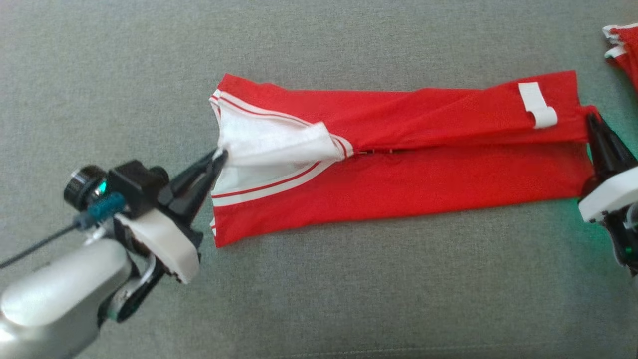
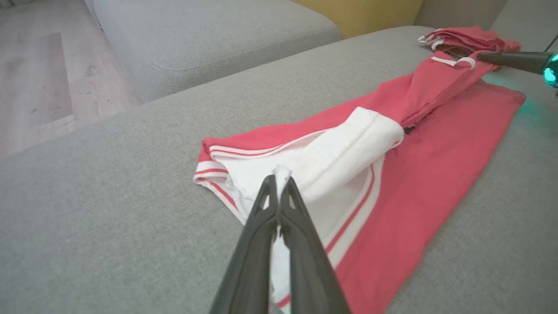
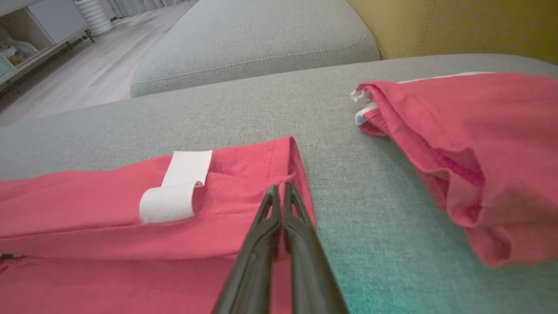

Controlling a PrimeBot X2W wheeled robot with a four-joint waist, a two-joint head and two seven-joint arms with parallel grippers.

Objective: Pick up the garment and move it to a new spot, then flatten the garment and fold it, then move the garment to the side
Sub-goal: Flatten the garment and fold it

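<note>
1. Red garment (image 1: pixel 398 169) lies lengthwise on the grey cushion (image 1: pixel 349 289), folded into a long band with the zip line running along its middle.
2. Left gripper (image 1: pixel 221 155): jaws pressed together on the white collar edge at the band's left end.
3. Right gripper (image 1: pixel 591 118): jaws pinching the red hem at the opposite end, just beside the white tag (image 1: pixel 536 102).
4. Judgement: the opposed end grips keep the cloth taut, so it can be smoothed or folded over without bunching.
5. A second red garment (image 1: pixel 625 47) sits apart at the far right, probably the side pile.
</note>
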